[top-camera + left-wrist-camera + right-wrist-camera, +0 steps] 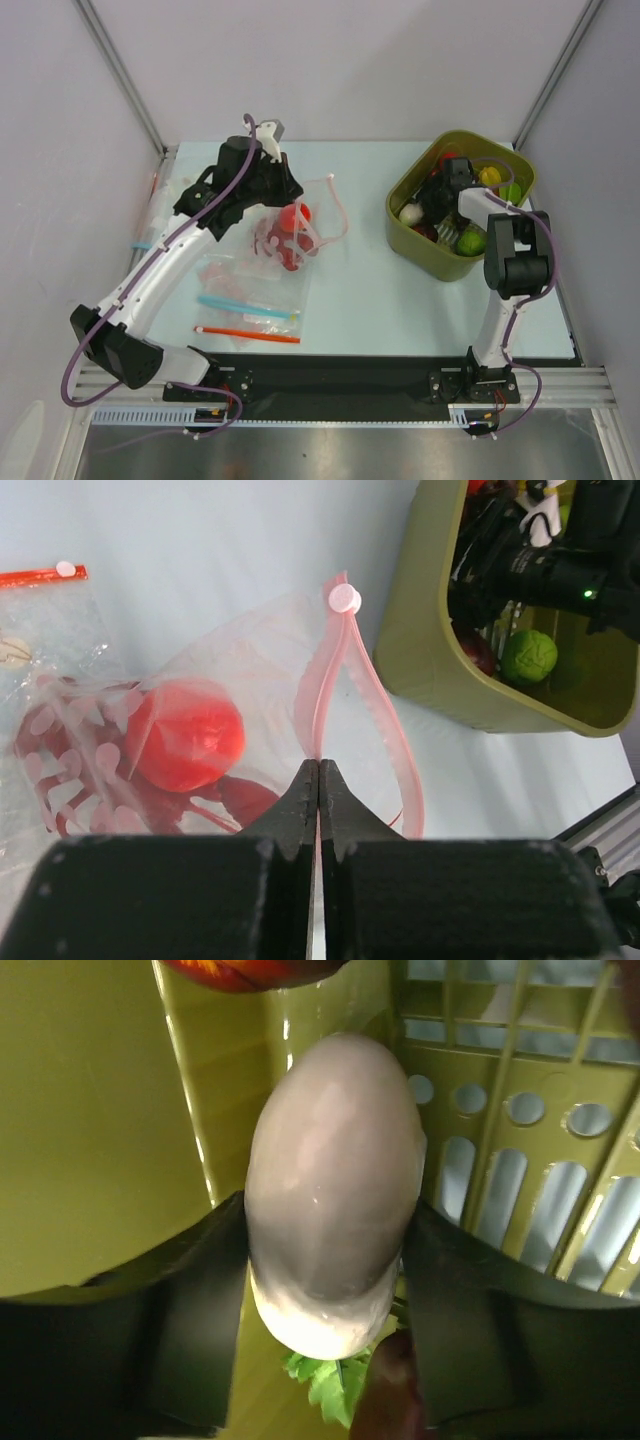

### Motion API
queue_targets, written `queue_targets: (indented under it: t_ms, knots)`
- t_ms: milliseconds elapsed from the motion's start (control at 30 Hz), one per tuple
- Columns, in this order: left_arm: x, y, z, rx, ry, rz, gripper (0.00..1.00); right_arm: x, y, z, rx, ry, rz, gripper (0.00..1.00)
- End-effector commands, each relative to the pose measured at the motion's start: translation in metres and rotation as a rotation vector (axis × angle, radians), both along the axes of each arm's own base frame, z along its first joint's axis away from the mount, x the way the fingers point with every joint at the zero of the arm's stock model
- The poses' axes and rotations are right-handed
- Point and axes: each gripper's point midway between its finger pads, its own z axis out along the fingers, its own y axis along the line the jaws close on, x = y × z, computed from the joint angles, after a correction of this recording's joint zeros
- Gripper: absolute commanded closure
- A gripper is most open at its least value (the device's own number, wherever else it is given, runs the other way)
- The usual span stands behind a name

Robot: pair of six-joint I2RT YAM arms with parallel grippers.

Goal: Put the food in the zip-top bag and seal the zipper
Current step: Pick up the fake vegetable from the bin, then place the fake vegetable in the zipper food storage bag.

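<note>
The clear zip-top bag lies left of centre with its mouth held up. The red tomato and red lobster are inside it. In the left wrist view the tomato and lobster show through the bag. My left gripper is shut on the pale pink zipper, which loops up from the jaws. My right gripper is down in the olive basket, shut on the white radish, green top toward the wrist. The radish also shows in the top view.
Flat clear bags lie near the left arm, one with an orange-red strip, one with a blue strip. The basket holds more toys, among them a green ball and a yellow piece. Enclosure walls stand left, right and behind.
</note>
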Motion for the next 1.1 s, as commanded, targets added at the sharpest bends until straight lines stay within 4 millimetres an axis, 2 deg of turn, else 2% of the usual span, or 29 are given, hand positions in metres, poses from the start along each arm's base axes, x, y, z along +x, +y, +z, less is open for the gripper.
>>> queue_targets:
  t_ms: [0,33,100,133,200,233,300,333,400,433,467,533,567,633,800,867,900,1067]
  knots:
    - [0.002,-0.006,0.052,-0.084,-0.116,-0.024,0.99,0.018,-0.002,0.019,-0.015,-0.081,-0.006,0.46]
    - [0.001,-0.006,0.056,-0.09,-0.12,-0.03,1.0,0.019,-0.004,0.023,-0.025,-0.096,0.0,0.55]
    - [0.001,-0.008,0.06,-0.095,-0.122,-0.035,1.0,0.019,-0.006,0.036,-0.049,-0.133,0.009,0.62]
    - [0.001,-0.01,0.063,-0.102,-0.122,-0.047,1.0,0.02,-0.007,0.052,-0.058,-0.172,0.011,0.67]
    - [-0.001,-0.013,0.066,-0.111,-0.117,-0.063,1.0,0.017,-0.011,0.066,-0.094,-0.207,0.027,0.68]
    - [-0.002,-0.017,0.067,-0.117,-0.11,-0.08,1.0,0.014,-0.013,0.086,-0.104,-0.249,0.028,0.68]
    - [-0.003,-0.019,0.068,-0.128,-0.101,-0.088,1.0,0.008,-0.017,0.098,-0.138,-0.279,0.037,0.68]
    - [-0.003,-0.022,0.068,-0.133,-0.099,-0.094,1.0,0.004,-0.018,0.116,-0.148,-0.315,0.043,0.68]
    - [-0.005,-0.024,0.069,-0.148,-0.09,-0.099,1.0,-0.003,-0.02,0.13,-0.181,-0.345,0.073,0.69]
    - [-0.006,-0.026,0.069,-0.153,-0.088,-0.107,1.0,-0.006,-0.017,0.137,-0.187,-0.366,0.104,0.68]
    - [-0.007,-0.027,0.07,-0.159,-0.086,-0.112,1.0,-0.012,-0.012,0.158,-0.182,-0.418,0.135,0.68]
    - [-0.009,-0.031,0.069,-0.166,-0.08,-0.123,1.0,-0.023,-0.006,0.173,-0.191,-0.465,0.2,0.69]
    - [-0.011,-0.033,0.07,-0.174,-0.074,-0.13,1.0,-0.031,-0.004,0.195,-0.194,-0.52,0.213,0.69]
    - [-0.013,-0.037,0.07,-0.187,-0.064,-0.146,1.0,-0.043,-0.001,0.21,-0.205,-0.566,0.25,0.7]
    - [-0.021,-0.052,0.07,-0.225,-0.022,-0.185,1.0,-0.085,0.034,0.276,-0.17,-0.749,0.392,0.72]
    - [-0.023,-0.056,0.071,-0.23,-0.019,-0.19,0.99,-0.098,0.047,0.292,-0.147,-0.799,0.439,0.73]
    - [-0.025,-0.059,0.072,-0.233,-0.017,-0.198,0.99,-0.109,0.055,0.307,-0.133,-0.845,0.464,0.73]
    - [-0.025,-0.066,0.069,-0.227,-0.013,-0.208,1.0,-0.138,0.095,0.334,0.031,-0.908,0.641,0.75]
